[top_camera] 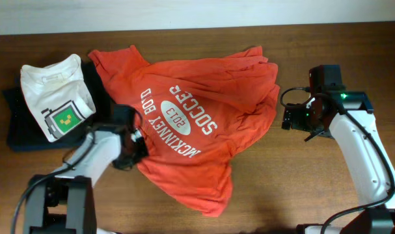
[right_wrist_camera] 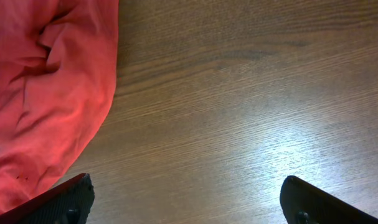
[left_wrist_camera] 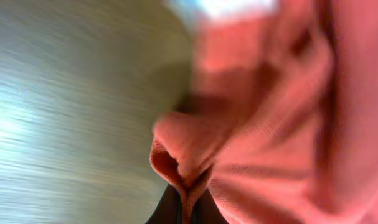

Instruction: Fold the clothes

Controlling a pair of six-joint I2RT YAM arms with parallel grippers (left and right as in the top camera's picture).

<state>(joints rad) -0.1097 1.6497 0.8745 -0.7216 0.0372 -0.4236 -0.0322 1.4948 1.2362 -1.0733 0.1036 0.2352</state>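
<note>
Red-orange T-shirt [top_camera: 197, 123]: rumpled across the centre of the overhead frame, with white lettering and an oval logo facing up; one end trails toward the lower centre.
Left gripper [top_camera: 135, 148]: at the shirt's lower-left edge. In the blurred left wrist view, a fold of red fabric is pinched between its dark fingers [left_wrist_camera: 164, 214].
Right gripper [top_camera: 289, 118]: spread wide and holding nothing, over bare table [right_wrist_camera: 238, 93] just right of the shirt's edge.
White T-shirt [top_camera: 54, 91]: folded at upper left, green pixel graphic up, lying on a navy garment [top_camera: 18, 127].
</note>
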